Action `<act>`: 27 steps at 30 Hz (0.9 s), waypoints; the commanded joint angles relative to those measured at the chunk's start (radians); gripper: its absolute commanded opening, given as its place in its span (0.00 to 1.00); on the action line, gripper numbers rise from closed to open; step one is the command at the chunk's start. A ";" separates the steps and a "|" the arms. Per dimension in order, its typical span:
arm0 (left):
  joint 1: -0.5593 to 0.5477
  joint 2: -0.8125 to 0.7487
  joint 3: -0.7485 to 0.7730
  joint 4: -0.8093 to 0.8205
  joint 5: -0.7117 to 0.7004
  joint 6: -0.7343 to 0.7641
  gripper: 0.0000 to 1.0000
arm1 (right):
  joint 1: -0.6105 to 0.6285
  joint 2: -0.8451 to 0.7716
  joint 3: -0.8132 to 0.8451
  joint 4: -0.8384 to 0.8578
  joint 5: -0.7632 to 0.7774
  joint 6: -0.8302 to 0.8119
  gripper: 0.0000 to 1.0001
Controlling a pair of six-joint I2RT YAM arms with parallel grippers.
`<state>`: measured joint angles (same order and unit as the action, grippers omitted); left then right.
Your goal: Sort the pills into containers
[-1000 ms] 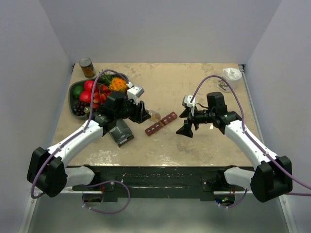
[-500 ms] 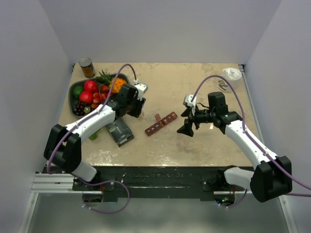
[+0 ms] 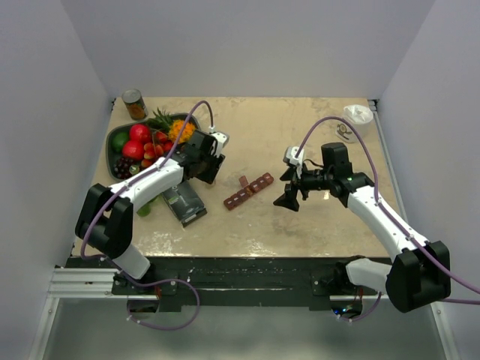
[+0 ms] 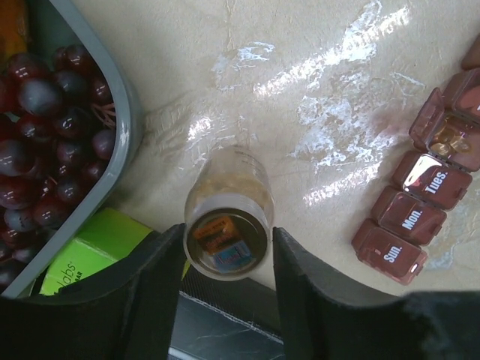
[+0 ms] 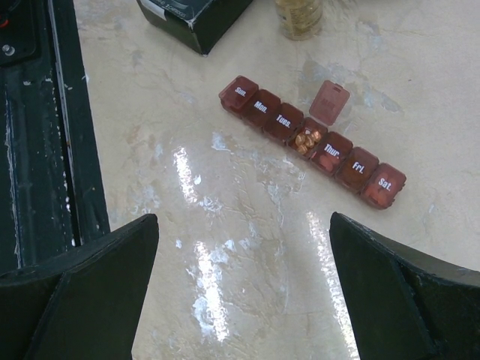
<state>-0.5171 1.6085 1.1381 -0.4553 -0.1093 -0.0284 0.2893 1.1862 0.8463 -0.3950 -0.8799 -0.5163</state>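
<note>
A small clear bottle (image 4: 229, 225) holding yellowish-orange pills sits between the fingers of my left gripper (image 4: 229, 241), which is opening around it just above the table, beside the fruit bowl. In the top view the left gripper (image 3: 208, 166) hides the bottle. The right wrist view shows the bottle (image 5: 298, 15) at its top edge. The containers are a dark red strip of day-labelled compartments (image 3: 249, 190) (image 5: 311, 140) (image 4: 420, 202). One lid (image 5: 330, 100) stands open, with a few orange pills (image 5: 307, 139) inside. My right gripper (image 3: 287, 196) (image 5: 241, 225) hangs open, empty, right of the strip.
A dark fruit bowl (image 3: 118, 144) (image 4: 127, 112) with grapes and other fruit sits at the back left, a tin can (image 3: 134, 104) behind it. A black box (image 3: 184, 204) and a green pack (image 4: 82, 251) lie left of the strip. A white cup (image 3: 358, 115) stands at the back right.
My left arm has moved down and to the left, away from the strip, taking the bottle with it; the bottle no longer shows from above. The right arm has not moved.
</note>
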 commanded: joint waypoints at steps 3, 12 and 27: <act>0.008 -0.031 0.048 -0.008 0.005 0.013 0.62 | -0.009 -0.017 -0.007 0.019 0.002 -0.010 0.99; 0.008 -0.195 -0.021 0.052 -0.003 0.018 0.82 | -0.010 0.001 0.007 -0.015 -0.018 -0.062 0.99; 0.015 -0.456 -0.159 0.193 0.052 0.004 0.99 | -0.009 0.113 0.215 -0.248 -0.004 -0.330 0.99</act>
<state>-0.5098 1.2068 1.0088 -0.3229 -0.0975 -0.0227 0.2848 1.2831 0.9791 -0.5678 -0.8783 -0.7227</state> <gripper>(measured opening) 0.992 0.986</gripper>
